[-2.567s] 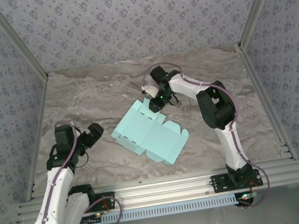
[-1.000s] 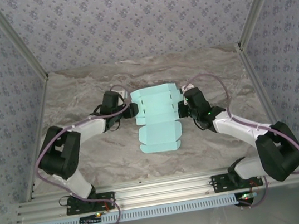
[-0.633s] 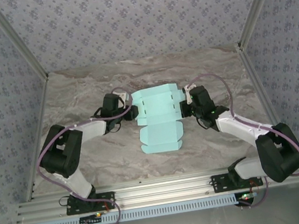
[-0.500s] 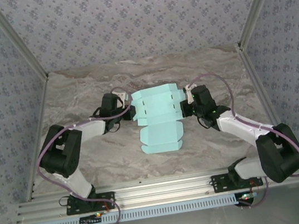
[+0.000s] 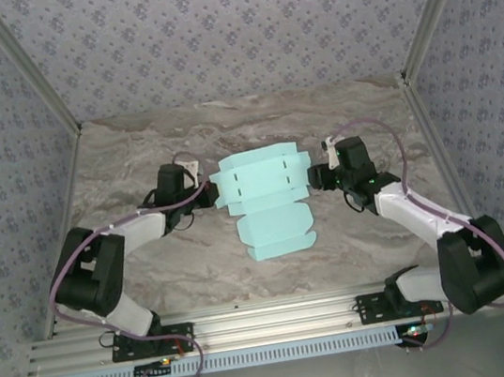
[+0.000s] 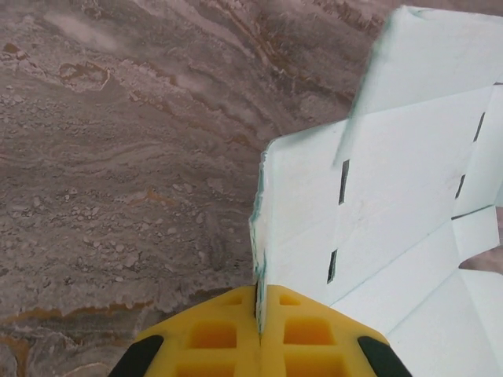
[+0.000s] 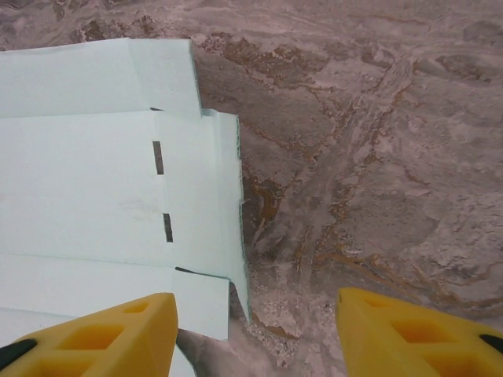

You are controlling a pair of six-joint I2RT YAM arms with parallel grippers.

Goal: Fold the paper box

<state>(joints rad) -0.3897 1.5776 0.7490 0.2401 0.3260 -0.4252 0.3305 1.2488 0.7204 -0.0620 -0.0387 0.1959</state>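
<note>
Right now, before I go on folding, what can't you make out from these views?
- Left wrist: how deep the paper box edge sits between the shut left fingers. The fingers cover it, and the frame's bottom edge cuts them off.
- Right wrist: whether the open right fingers touch the card. The finger over the card covers that spot.
- Top: fingertip contact on either side is too small to tell.

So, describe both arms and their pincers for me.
The left arm and the right arm both have white link shells, bulky black joints and a thin lilac cable looping alongside. The left pincer and right pincer have yellow moulded fingers with recessed pockets and black bases.
</note>
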